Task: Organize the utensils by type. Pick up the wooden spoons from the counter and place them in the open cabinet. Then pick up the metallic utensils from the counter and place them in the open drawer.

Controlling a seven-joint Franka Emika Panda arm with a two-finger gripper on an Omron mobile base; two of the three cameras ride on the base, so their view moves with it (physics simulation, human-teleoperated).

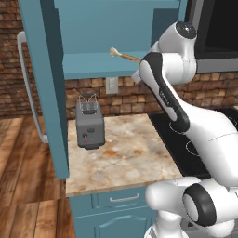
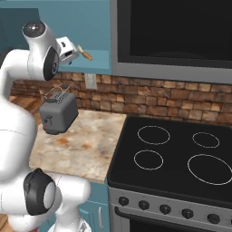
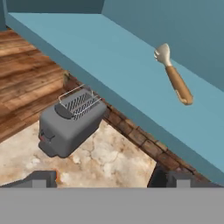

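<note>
Wooden spoon with pale cream bowl and orange-brown handle (image 1: 122, 56) lying on the teal shelf of the open cabinet (image 1: 93, 65) — bowl end pointing away from the white arm, handle end running back toward the wrist hidden behind the elbow. No other utensil visible on the beige marbled counter (image 1: 130, 158), just a grey two-slot toaster (image 1: 89, 124) standing below the shelf.

From the right base camera: same spoon (image 2: 84, 53) poking out just past the white hand, long axis continuing the line of the hand, resting on the shelf with nothing gripping it. Black stovetop (image 2: 181, 154) well off to the far side.

From the hand camera: spoon (image 3: 174, 75) lying flat on the shelf, above and to the right of the dark fingertips (image 3: 164, 177), well apart from them, handle end nearer and bowl end farther. Gripper (image 3: 103, 179) spread wide, released, holding nothing and touching nothing; toaster (image 3: 70, 122) above the left fingertip, down on the counter.

Judged from this: one wooden spoon delivered — likely next a retreat from the shelf.
</note>
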